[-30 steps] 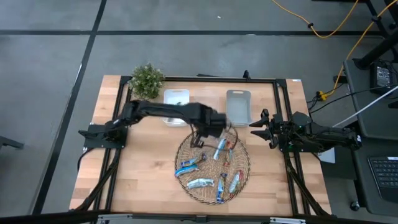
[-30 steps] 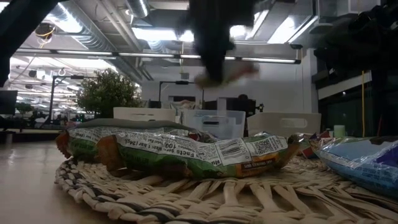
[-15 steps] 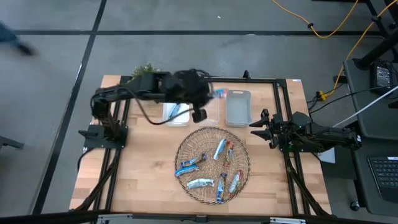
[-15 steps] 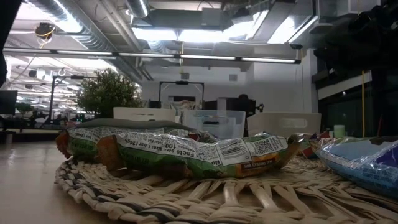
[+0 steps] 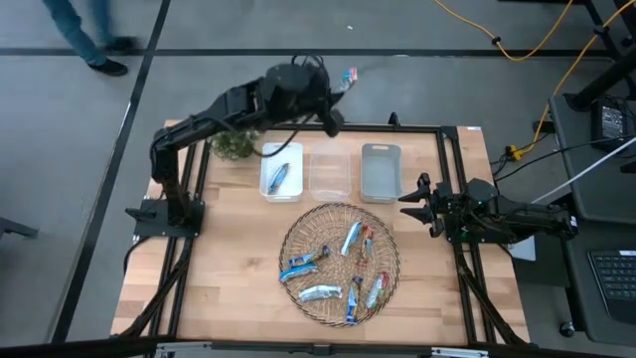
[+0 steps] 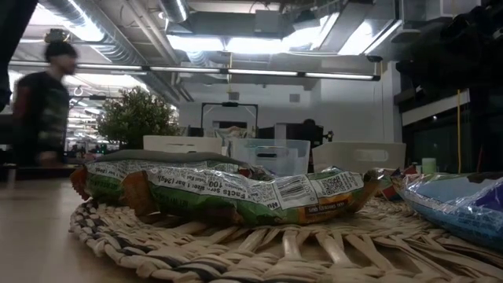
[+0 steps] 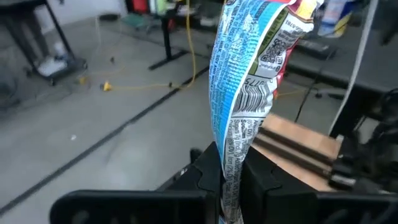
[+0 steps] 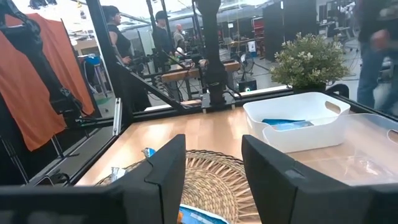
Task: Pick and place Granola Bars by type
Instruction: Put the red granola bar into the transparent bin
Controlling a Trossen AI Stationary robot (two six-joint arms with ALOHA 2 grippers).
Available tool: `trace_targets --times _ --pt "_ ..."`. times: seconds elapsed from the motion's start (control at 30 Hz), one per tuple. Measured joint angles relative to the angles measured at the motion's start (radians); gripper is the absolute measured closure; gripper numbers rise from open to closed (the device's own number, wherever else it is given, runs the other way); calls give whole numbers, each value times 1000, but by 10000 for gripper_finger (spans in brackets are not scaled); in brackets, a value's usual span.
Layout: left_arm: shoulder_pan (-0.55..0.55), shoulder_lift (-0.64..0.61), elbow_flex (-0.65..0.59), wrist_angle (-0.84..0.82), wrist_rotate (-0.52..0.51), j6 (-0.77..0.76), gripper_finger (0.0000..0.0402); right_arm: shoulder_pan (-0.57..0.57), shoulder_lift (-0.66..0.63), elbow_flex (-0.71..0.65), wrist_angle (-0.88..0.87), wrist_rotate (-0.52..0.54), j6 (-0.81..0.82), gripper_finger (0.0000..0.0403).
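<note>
From above I count three bins [image 5: 330, 172] at the basket's [image 5: 339, 264] 12 o'clock: one bar [image 5: 279, 177] in the left bin, seven bars [image 5: 320, 292] in the basket. Left wrist: my left gripper [image 7: 231, 180] pinches a blue bar [image 7: 249, 93], raised beyond the table's far edge. Right wrist: my right gripper [image 8: 211, 180] gapes empty at 3 o'clock.

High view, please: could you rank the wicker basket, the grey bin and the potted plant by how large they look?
1. Wicker basket, clearly largest.
2. Grey bin.
3. Potted plant, smallest as seen, though the left arm hides part of it.
</note>
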Motion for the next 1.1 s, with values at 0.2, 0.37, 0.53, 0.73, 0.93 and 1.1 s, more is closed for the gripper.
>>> trace_targets --times 0.2,0.37,0.53,0.73,0.93,1.1 --pt "47 74 0 -135 72 -74 383 0 0 0 -1 2 2 243" --pt "44 218 -1 -238 118 -83 381 0 0 0 -1 3 -5 243" --pt "35 363 -1 -308 142 -68 381 0 0 0 -1 5 -21 243" --pt "34 446 -1 -325 202 -54 380 0 0 0 -1 5 -20 243" --pt "49 451 -1 -413 216 -52 380 0 0 0 -1 5 -20 243" --pt "65 451 -1 -440 254 -38 354 0 0 0 -1 4 -25 243"
